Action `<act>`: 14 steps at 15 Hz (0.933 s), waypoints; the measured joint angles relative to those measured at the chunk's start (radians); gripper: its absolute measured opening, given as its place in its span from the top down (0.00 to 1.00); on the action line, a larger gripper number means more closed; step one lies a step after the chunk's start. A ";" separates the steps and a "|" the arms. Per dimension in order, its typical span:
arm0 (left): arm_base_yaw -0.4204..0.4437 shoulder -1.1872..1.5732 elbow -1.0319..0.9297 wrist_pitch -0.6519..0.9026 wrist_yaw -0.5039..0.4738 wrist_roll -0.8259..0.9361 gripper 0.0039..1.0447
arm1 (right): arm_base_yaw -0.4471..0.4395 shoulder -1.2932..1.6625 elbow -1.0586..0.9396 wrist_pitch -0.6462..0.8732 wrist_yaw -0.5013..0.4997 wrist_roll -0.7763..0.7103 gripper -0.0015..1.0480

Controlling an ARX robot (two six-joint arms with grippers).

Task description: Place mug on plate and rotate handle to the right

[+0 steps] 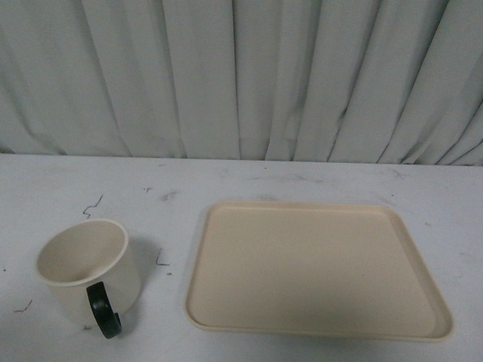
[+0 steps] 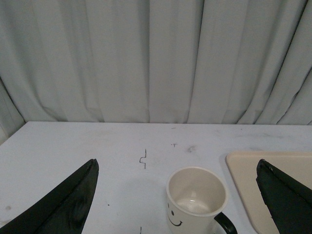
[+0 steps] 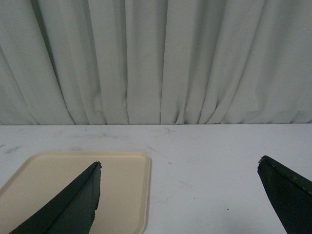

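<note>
The cream mug [image 1: 87, 268] stands upright on the white table, left of the plate, its black handle [image 1: 103, 309] facing the front edge. The beige plate [image 1: 317, 268] lies flat and empty to its right. No arm shows in the front view. In the left wrist view my left gripper [image 2: 176, 165] is open, and the mug [image 2: 195, 200] sits beyond and between its fingers, smiley face toward the camera, handle [image 2: 224, 225] toward the plate [image 2: 243, 180]. My right gripper [image 3: 179, 166] is open over bare table, with the plate [image 3: 122, 190] behind one finger.
A pleated white curtain [image 1: 241, 75] closes off the back of the table. The table top [image 1: 249, 177] carries small dark scuff marks [image 1: 92, 205] near the mug.
</note>
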 joint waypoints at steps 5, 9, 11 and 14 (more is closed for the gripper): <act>0.000 0.000 0.000 0.000 0.000 0.000 0.06 | 0.000 0.000 0.000 0.000 0.000 0.000 0.06; 0.000 0.000 0.000 0.000 0.000 0.000 0.06 | 0.000 0.000 0.000 0.000 0.000 0.000 0.06; 0.000 0.000 0.000 0.000 0.000 0.000 0.06 | 0.000 0.000 0.000 0.000 0.000 0.000 0.06; 0.000 0.000 0.000 0.000 0.000 0.000 0.06 | 0.000 0.000 0.000 0.000 0.000 0.000 0.06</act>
